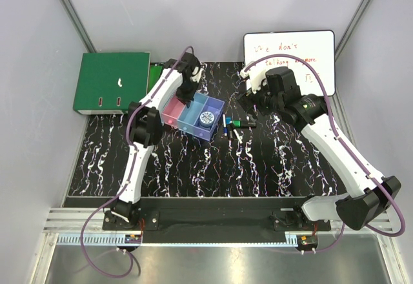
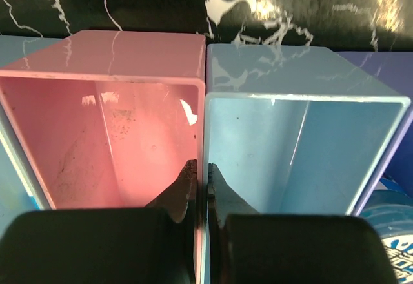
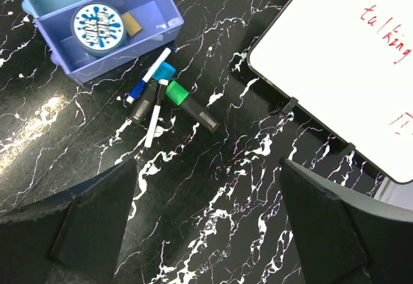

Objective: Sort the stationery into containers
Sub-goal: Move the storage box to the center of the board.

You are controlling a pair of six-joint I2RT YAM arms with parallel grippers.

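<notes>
Black left gripper (image 2: 201, 169), nearly closed, seemingly pinches the pink bin wall (image 2: 201, 116).

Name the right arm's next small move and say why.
Probably lower the open right tool toward the green-capped marker: the pens lie loose on the table beside the purple bin, and the tool hangs above them while the left tool pinches the bin row.

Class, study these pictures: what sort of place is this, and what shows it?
Most likely a robotics lab test cell: a white left arm and white right arm mounted at a metal rail, plain grey enclosure walls, and a joined row of small coloured plastic bins set out for sorting.
</notes>
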